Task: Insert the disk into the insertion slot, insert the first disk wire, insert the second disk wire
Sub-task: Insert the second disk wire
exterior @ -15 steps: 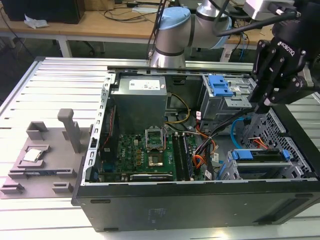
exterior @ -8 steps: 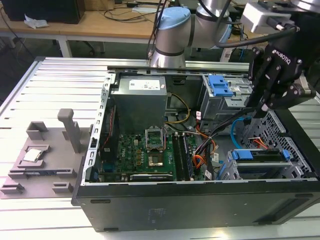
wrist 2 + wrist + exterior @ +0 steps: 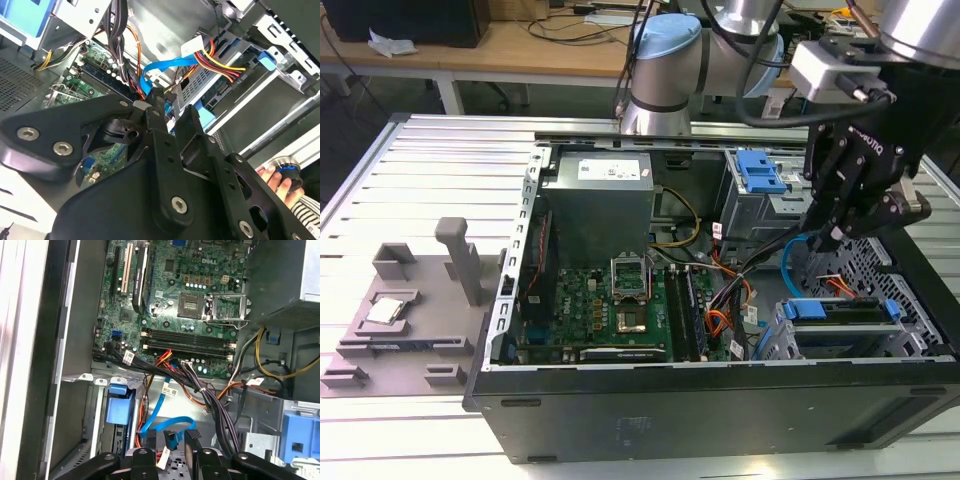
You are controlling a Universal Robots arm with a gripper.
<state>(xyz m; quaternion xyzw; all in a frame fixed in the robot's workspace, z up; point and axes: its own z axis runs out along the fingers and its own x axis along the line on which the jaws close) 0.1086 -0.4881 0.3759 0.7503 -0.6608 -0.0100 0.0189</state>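
The disk [image 3: 840,310] lies in its blue caddy inside the insertion slot [image 3: 790,345], a silver perforated cage at the case's front corner on the exterior view's right. My gripper [image 3: 828,238] hangs just above and behind that cage. In both wrist views its black fingers [image 3: 192,442] stand part open around the dark plug of the second disk wire [image 3: 165,425], a light blue flat cable looping up from the motherboard. The first disk wire [image 3: 220,60], an orange-red lead, runs toward the rear of the disk [image 3: 205,107]; its plug end is hidden.
The open tower case [image 3: 720,400] lies on a slatted metal table. Inside are the motherboard [image 3: 610,300], power supply [image 3: 600,200] and a blue-latched grey bay [image 3: 760,175]. Black cable bundles [image 3: 210,400] cross near the cage. A person's hand [image 3: 275,180] holds a round knob.
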